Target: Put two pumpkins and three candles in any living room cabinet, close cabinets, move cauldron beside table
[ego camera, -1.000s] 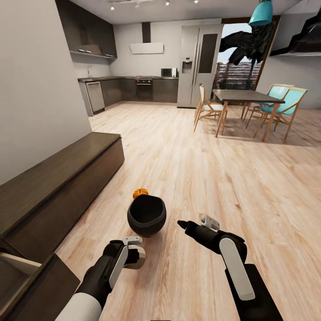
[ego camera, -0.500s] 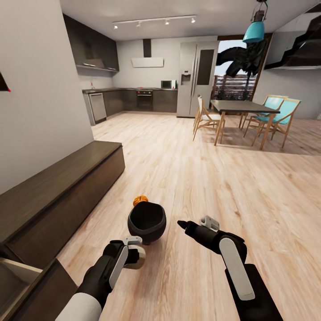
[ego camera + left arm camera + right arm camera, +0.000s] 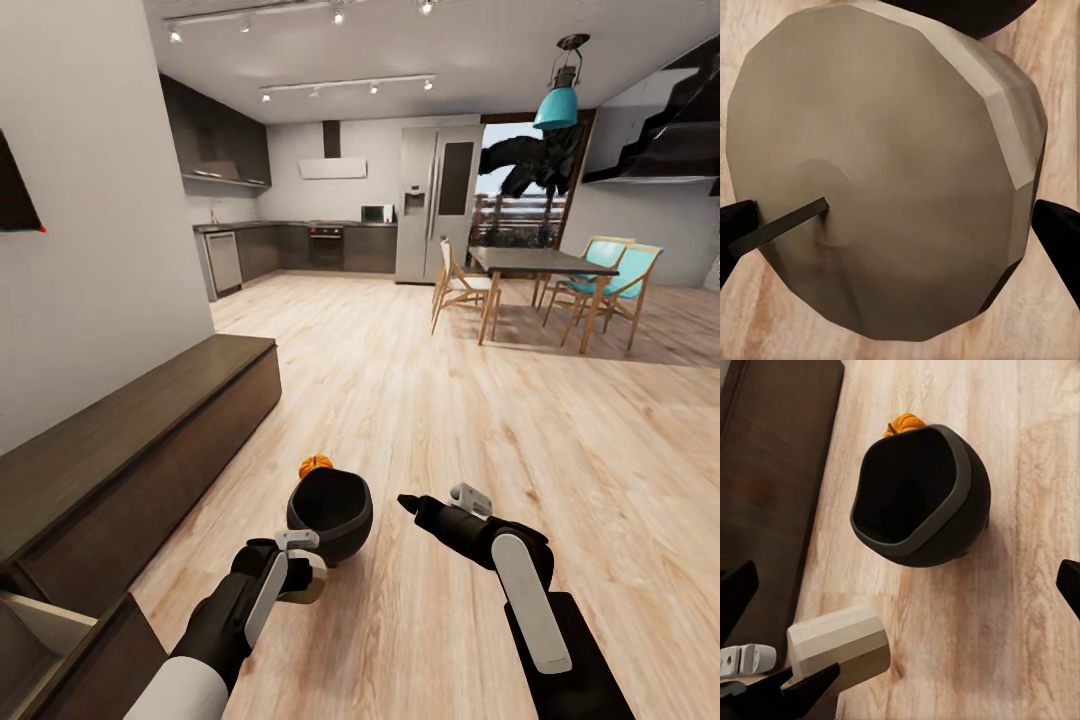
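**Candle in hand, cauldron on the floor**

The left gripper [image 3: 305,572] clamps its jaws on a pale faceted candle [image 3: 885,172]. The right gripper [image 3: 405,502] hovers, jaws wide, beside the black, wide-mouthed cauldron [image 3: 329,505] on the floor, an orange pumpkin [image 3: 315,464] just behind it, the dark cabinet [image 3: 140,440] nearby.

You see a black cauldron [image 3: 330,507] at the frame's centre, a ribbed orange pumpkin [image 3: 315,465] just above it. The candle [image 3: 892,172] at lower left is pale beige with a dark wick [image 3: 784,225]. The floor [image 3: 480,420] is light wood with grained planks; the cabinet [image 3: 130,440] at left is dark brown, pale inside its drawer [image 3: 40,630]. At upper right are a teal lamp [image 3: 556,105] and teal chairs [image 3: 615,270].
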Robot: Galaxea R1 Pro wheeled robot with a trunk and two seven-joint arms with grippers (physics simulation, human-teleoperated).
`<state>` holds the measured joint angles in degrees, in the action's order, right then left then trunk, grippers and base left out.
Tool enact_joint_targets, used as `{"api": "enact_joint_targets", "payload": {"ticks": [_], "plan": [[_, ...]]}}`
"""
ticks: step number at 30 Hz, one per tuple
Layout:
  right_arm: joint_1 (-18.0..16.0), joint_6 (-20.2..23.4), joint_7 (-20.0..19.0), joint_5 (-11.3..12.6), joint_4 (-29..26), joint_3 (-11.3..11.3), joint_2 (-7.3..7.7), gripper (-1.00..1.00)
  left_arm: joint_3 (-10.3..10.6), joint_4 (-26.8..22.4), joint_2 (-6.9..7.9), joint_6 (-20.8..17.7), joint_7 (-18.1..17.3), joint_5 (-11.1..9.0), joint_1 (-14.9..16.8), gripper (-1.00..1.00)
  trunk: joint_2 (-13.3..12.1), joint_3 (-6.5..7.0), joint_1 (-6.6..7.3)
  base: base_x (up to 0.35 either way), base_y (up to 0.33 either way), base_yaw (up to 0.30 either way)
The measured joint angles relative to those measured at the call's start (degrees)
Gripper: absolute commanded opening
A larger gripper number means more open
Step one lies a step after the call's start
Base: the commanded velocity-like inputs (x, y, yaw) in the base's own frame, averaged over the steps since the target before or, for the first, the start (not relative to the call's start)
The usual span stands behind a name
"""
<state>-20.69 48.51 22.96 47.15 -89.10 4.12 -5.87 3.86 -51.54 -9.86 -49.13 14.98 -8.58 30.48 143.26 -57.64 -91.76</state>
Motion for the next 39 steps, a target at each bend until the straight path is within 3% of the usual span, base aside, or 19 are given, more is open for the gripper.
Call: {"api": "enact_joint_targets", "payload": {"ticks": [3, 10, 39], "plan": [[0.0, 0.0, 0.0, 0.0, 0.0, 0.0, 0.00, 1.00, 0.0, 0.0, 0.00, 0.0, 0.0, 0.0, 0.0, -1.00, 0.0, 0.67, 0.08, 0.000, 0.000, 0.000], [0.0, 0.1, -0.1, 0.0, 0.0, 0.0, -0.01, 1.00, 0.0, 0.0, 0.00, 0.0, 0.0, 0.0, 0.0, -1.00, -2.8, 1.86, 1.57, 0.000, 0.000, 0.000], [0.0, 0.2, -0.1, 0.1, 0.0, 0.0, -0.01, 1.00, 0.1, 0.0, 0.00, 0.0, 0.0, 0.0, 0.0, -1.00, -14.4, 4.38, 7.94, 0.000, 0.000, 0.000]]}}
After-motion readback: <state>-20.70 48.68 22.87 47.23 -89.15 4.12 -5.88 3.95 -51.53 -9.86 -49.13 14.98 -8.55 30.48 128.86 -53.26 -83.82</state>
